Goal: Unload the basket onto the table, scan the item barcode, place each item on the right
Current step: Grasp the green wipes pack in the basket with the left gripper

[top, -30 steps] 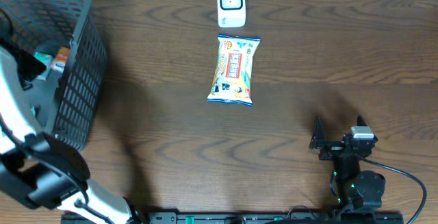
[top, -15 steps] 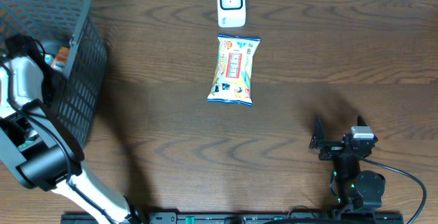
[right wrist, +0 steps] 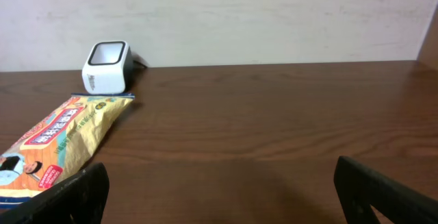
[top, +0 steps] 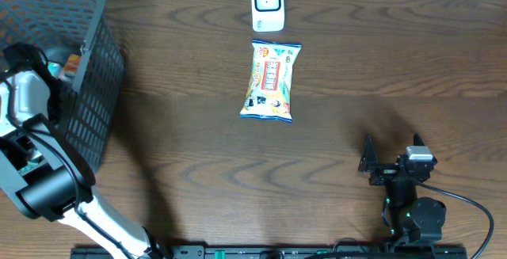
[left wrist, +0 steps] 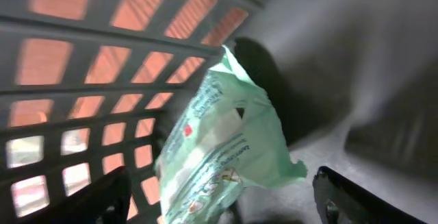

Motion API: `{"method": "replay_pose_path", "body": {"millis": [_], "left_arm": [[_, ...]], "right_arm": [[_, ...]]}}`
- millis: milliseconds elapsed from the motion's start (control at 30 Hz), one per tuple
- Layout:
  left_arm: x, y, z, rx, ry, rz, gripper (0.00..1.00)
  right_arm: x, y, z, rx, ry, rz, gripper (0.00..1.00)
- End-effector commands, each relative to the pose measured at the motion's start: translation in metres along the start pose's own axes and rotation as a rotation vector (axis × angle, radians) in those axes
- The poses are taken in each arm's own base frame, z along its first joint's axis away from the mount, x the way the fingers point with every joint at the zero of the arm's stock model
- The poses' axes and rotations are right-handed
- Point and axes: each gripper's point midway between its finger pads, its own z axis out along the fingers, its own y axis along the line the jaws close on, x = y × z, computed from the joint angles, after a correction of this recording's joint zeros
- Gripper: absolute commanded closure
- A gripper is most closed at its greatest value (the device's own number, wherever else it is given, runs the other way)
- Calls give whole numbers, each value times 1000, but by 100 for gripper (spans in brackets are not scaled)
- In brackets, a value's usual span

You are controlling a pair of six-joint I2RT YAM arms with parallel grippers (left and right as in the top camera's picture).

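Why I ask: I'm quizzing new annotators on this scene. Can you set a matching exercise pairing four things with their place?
Things:
1. scanner
2. yellow snack bag
3. green packet
4. basket

Places:
a. inside the basket, against its mesh wall
b. at the far edge of the table
c. lying flat mid-table, just in front of the scanner
d. at the table's left end

Pairs: 1-b, 2-c, 3-a, 4-d
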Motion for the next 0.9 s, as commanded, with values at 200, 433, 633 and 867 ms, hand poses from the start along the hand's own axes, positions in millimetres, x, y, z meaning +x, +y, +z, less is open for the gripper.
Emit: {"method": "replay_pose_path", "body": {"millis": [200, 433, 633, 867], "left_arm": [[18, -4, 20, 76, 61, 30, 26], [29, -10, 28, 76, 75, 38, 57], [22, -5, 18, 78, 44, -11, 93], [-8, 30, -50, 115, -139, -242, 93]], "right_arm": [[1, -1, 0, 6, -1, 7, 1], [1, -1, 0, 6, -1, 7, 1], [1, -1, 0, 6, 0, 7, 1], [1, -1, 0, 6, 0, 7, 1]]}}
